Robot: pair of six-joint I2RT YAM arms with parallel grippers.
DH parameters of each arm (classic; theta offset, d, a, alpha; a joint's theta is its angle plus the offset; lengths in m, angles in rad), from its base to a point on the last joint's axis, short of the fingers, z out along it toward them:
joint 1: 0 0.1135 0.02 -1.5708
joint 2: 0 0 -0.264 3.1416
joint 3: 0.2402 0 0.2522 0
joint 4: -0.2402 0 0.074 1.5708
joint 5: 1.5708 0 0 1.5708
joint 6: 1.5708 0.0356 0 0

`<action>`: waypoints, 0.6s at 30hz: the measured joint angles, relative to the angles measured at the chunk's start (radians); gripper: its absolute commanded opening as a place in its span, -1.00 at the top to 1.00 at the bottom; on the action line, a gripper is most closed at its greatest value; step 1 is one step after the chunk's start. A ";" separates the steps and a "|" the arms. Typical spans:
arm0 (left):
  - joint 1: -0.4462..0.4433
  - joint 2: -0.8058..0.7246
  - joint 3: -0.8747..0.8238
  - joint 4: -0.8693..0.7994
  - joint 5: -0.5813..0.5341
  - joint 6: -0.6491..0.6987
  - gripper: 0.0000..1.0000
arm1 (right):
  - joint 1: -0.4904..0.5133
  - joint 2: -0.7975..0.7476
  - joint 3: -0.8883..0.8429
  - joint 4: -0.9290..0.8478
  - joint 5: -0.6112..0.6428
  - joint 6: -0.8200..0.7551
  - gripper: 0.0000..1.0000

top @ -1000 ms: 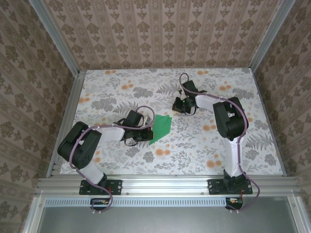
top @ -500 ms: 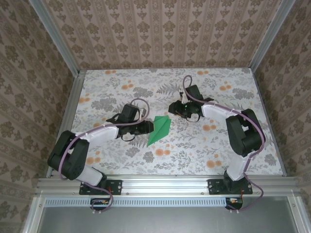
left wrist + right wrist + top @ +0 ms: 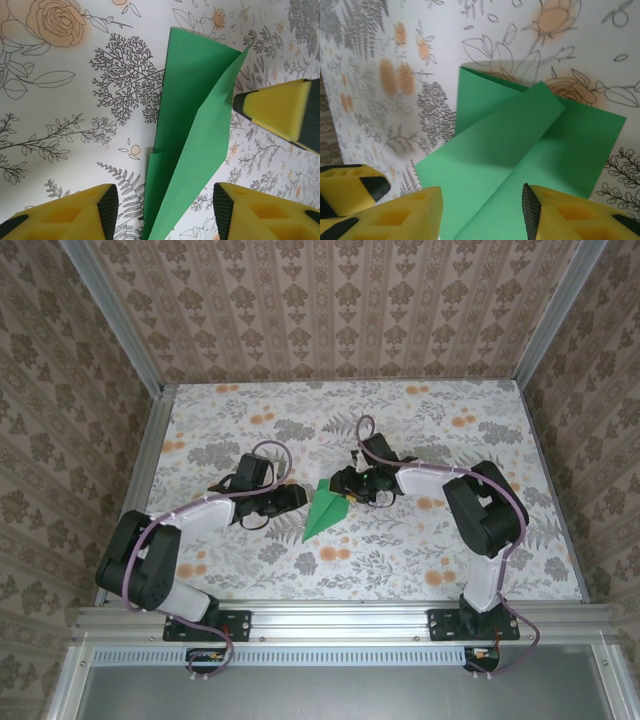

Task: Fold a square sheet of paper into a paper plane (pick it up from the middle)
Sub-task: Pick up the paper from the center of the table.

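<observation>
The paper plane [image 3: 327, 508] is a bright green creased dart lying flat on the floral table, its narrow tip toward the near edge. My left gripper [image 3: 292, 499] stands open at its left side. In the left wrist view the yellow fingers [image 3: 102, 207] straddle the narrow end of the plane [image 3: 195, 130] without touching it. My right gripper [image 3: 341, 484] is open at the plane's wide far end, and its fingers [image 3: 547, 210] hover over the folded flaps [image 3: 520, 145]. One right finger [image 3: 275, 112] shows in the left wrist view.
The floral tablecloth [image 3: 400, 550] covers the table. Wallpapered walls with metal rails [image 3: 150, 450] close it in on the left, the right and the back. Both arm bases sit on the near rail [image 3: 330, 620].
Both grippers went from shut to open. The left one rose and drew back a little from the plane's side, and the right one swung left and nearer to its wide end. The plane shifted slightly.
</observation>
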 measured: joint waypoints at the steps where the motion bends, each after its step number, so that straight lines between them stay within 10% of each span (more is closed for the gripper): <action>1: 0.003 0.001 -0.001 0.001 0.001 -0.003 -0.16 | 0.002 0.005 0.002 -0.005 0.002 0.002 0.03; 18: 0.066 0.016 -0.035 0.048 0.047 -0.035 -0.35 | 0.028 0.079 0.052 0.054 -0.032 0.038 0.37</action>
